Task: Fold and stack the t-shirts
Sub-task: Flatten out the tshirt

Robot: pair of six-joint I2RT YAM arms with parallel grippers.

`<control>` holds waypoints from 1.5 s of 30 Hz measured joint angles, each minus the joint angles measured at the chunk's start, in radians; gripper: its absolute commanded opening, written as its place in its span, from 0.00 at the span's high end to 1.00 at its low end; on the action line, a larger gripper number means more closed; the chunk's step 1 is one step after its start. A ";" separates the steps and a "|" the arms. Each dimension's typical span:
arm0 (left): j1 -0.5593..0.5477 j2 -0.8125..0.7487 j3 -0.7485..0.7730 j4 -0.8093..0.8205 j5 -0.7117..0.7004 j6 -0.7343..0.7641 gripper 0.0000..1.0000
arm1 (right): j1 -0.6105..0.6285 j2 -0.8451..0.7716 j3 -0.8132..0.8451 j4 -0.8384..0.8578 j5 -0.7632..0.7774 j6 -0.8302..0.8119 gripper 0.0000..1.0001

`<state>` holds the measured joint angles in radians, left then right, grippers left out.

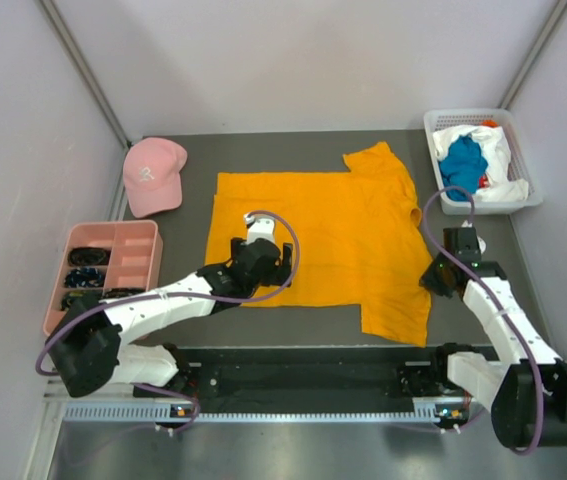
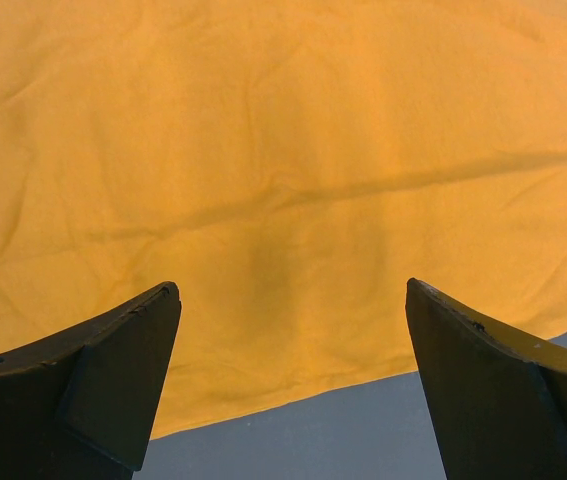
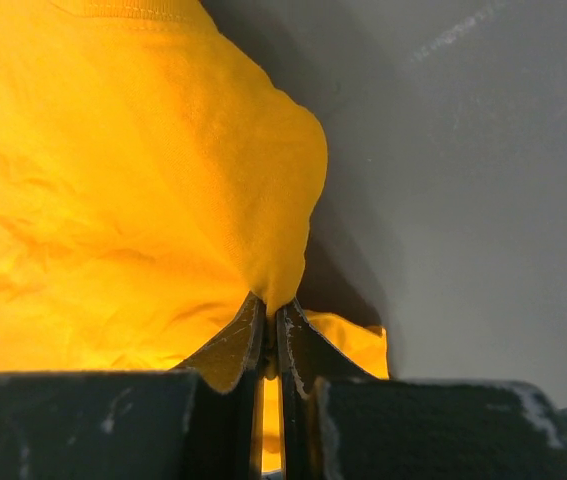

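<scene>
- I have two claws at work: my left claw (image 2: 291,288) and my right claw (image 3: 271,305)
- My left claw stands spread as wide as it goes and grips nothing; its two fingers (image 2: 113,370) point down at the near left part of the orange t-shirt (image 1: 333,235), close to the hem where the grey table (image 1: 313,150) shows
- My right claw is pinched tight on a fold of that same shirt at its right edge; the cloth bunches up into the jaws and is lifted off the table there
- One orange t-shirt lies spread in the middle of the table, mostly flat, with one sleeve showing at the far right corner
- One white basket (image 1: 433,120) sits at the far right corner of the table; in it I count one teal t-shirt (image 1: 461,163) lying on top of one white t-shirt (image 1: 498,150)
- One pink cap (image 1: 153,175) rests at the far left, apart from the orange shirt
- One pink tray (image 1: 131,262) sits near the cap, on the left; its left compartments hold small dark items (image 1: 88,255) I cannot make out
</scene>
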<state>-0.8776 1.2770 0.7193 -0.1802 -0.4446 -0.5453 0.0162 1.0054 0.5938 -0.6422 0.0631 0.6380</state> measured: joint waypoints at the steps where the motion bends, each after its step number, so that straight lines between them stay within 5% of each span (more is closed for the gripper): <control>1: 0.000 0.000 0.000 -0.004 0.000 -0.002 0.01 | 0.000 -0.009 0.000 -0.003 0.006 0.007 1.00; 7: 0.000 -0.001 0.000 -0.010 -0.009 -0.006 0.01 | 0.000 -0.024 0.000 -0.010 0.047 0.036 1.00; 10: 0.000 -0.008 0.000 -0.016 -0.017 -0.006 0.01 | 0.000 -0.009 0.000 -0.006 0.052 0.040 0.80; 22: 0.000 -0.012 0.000 -0.023 -0.024 -0.005 0.01 | 0.000 0.028 0.020 0.001 0.108 0.045 0.56; 25: 0.000 -0.012 0.000 -0.023 -0.027 -0.004 0.01 | 0.000 0.006 0.077 -0.024 0.165 0.042 0.35; 35: 0.000 -0.011 0.002 -0.023 -0.028 0.002 0.01 | 0.000 0.047 0.249 0.062 0.238 -0.057 0.32; 45: 0.000 0.004 0.019 -0.019 -0.024 0.011 0.01 | -0.001 0.427 0.415 0.311 -0.056 -0.186 0.29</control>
<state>-0.8780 1.2808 0.7387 -0.1997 -0.4686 -0.5346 0.0151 1.4322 1.0092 -0.3309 0.0074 0.4522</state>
